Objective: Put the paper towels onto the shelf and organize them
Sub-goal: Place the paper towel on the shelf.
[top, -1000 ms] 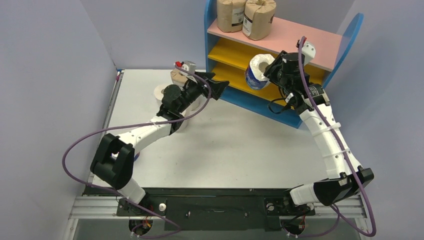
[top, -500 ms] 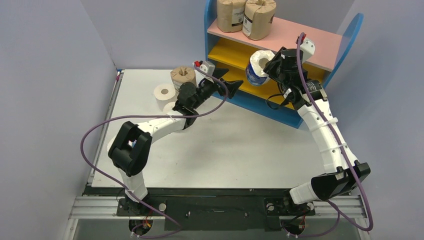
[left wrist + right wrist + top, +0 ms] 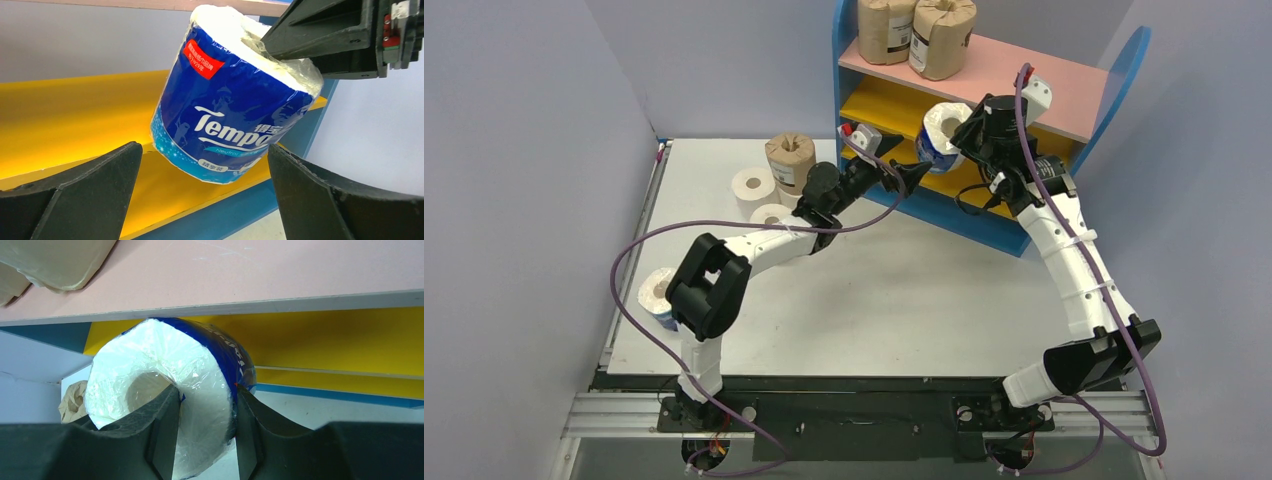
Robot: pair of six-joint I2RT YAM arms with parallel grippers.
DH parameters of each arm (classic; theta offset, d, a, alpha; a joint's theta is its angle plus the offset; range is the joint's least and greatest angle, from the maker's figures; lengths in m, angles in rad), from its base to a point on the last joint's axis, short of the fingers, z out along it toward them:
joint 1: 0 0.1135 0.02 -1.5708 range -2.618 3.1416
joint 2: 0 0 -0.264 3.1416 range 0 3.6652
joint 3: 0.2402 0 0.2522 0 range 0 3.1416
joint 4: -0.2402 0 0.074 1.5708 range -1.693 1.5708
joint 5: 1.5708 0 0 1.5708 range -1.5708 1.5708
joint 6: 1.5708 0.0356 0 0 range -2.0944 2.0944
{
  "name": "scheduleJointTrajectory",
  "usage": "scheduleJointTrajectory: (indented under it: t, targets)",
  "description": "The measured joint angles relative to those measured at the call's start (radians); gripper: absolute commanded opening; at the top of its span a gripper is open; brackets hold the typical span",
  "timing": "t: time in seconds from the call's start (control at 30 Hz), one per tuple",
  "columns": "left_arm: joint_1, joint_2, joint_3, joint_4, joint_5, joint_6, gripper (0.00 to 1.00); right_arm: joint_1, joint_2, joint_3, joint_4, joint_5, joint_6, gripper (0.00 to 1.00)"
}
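My right gripper (image 3: 959,135) is shut on a blue-and-white Tempo roll (image 3: 938,136), one finger in its core, holding it tilted in front of the shelf's (image 3: 1114,95) yellow middle board (image 3: 894,103). The roll also shows in the left wrist view (image 3: 227,95) and the right wrist view (image 3: 165,385). My left gripper (image 3: 914,172) is open and empty, just left of and below the roll, its jaws either side of it without touching. Two brown-wrapped rolls (image 3: 916,35) stand on the pink top board (image 3: 1024,80). A brown roll (image 3: 790,160), two white rolls (image 3: 760,198) and another Tempo roll (image 3: 657,293) are on the table.
The shelf stands at the table's back right, its blue base (image 3: 964,218) on the table top. The left arm's purple cable (image 3: 639,260) loops over the left half of the table. Grey walls enclose the left and back sides.
My left arm has swung right, from near the table rolls to the shelf front beside the held roll, uncovering the rolls behind it. My right gripper has kept the Tempo roll in front of the middle board.
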Motion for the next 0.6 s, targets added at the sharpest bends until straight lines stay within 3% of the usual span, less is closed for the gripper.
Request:
scheduleJointTrajectory:
  t: [0.37,0.6]
  targets:
    - [-0.011,0.053,0.065,-0.006,-0.008,0.057,0.96,-0.005,0.014,0.023,-0.014,-0.015,0.0,0.29]
    - [-0.013,0.06,0.076,-0.01,-0.007,0.064,0.96,-0.008,0.017,0.028,-0.017,-0.024,0.0,0.38]
